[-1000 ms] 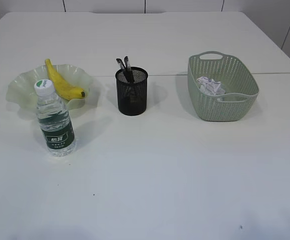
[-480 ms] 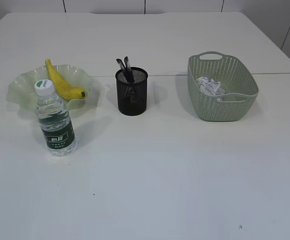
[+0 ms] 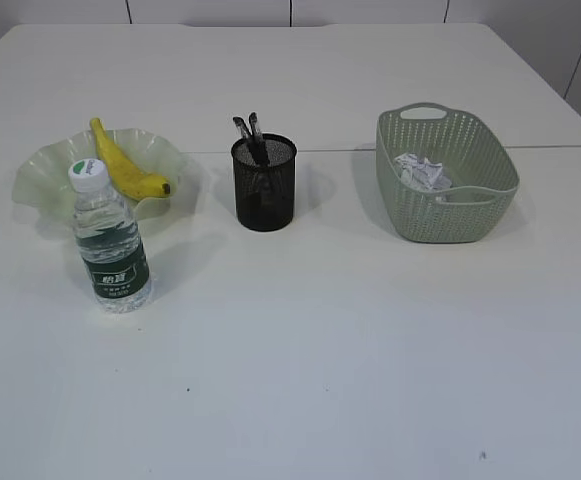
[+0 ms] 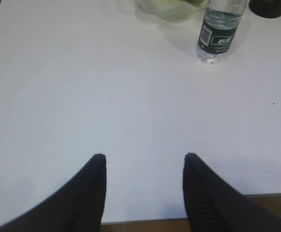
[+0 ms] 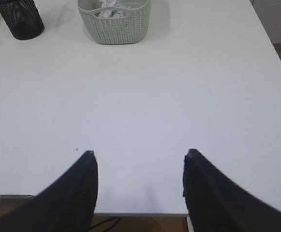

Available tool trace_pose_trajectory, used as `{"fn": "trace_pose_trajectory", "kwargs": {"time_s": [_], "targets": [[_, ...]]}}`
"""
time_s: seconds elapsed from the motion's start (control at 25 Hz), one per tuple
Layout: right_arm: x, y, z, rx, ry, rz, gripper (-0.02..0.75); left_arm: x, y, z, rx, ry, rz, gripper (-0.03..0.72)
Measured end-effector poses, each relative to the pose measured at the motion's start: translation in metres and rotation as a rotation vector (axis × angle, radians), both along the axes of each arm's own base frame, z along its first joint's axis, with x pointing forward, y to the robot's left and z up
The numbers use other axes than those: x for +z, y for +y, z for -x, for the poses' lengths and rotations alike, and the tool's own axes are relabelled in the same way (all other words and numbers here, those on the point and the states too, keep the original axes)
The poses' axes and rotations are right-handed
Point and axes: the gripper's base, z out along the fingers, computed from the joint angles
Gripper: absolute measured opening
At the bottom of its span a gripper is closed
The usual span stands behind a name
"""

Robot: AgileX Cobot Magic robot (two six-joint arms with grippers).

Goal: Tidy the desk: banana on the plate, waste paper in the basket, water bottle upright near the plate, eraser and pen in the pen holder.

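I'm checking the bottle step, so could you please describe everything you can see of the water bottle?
The water bottle is clear plastic with a white cap and a dark green label with white print, and looks nearly full. It stands upright on the white table, just in front of the plate. Neither tool touches it.

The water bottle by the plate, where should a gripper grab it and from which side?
Probably the water bottle at its labelled middle, from the front: it stands upright, the plate crowds it behind, and bare table lies toward the open left gripper.
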Motion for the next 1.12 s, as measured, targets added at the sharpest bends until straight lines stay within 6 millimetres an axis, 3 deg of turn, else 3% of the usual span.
{"fn": "trace_pose_trajectory", "kwargs": {"time_s": [0.28, 1.12], "targets": [[-0.013, 0.002, -0.014, 0.007, -0.013, 0.006, 0.424, -0.009, 0.0, -0.009, 0.0, -0.013, -0.002, 0.36], [-0.014, 0.002, -0.015, -0.002, -0.017, 0.009, 0.424, -0.011, 0.0, -0.016, 0.0, -0.051, -0.004, 0.354]]}}
